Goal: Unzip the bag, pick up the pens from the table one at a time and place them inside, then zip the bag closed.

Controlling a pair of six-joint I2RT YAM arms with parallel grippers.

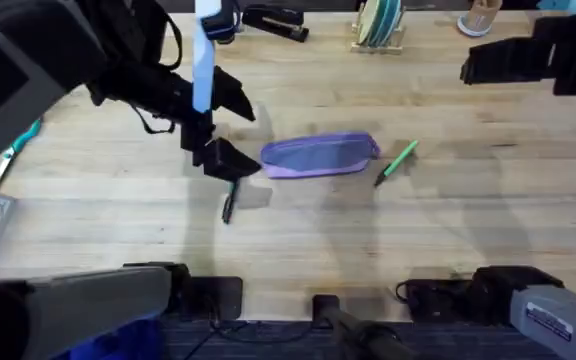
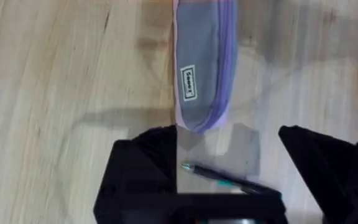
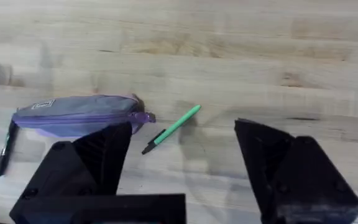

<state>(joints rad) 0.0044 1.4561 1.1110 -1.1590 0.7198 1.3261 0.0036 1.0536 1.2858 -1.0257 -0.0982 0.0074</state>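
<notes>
- the bag (image 1: 320, 156): a small oblong lavender pouch with a grey-blue side panel bearing a small label; it lies flat near the middle of the tabletop (image 1: 448, 230), its zipper running along its length and looking closed.
- the black pen (image 1: 229, 203): slim and dark, it lies on the tabletop just off the bag's left end, apart from the bag.
- the green pen (image 1: 396, 162): bright green with a dark tip, it lies slanted just beside the bag's right end, not touching it.
</notes>
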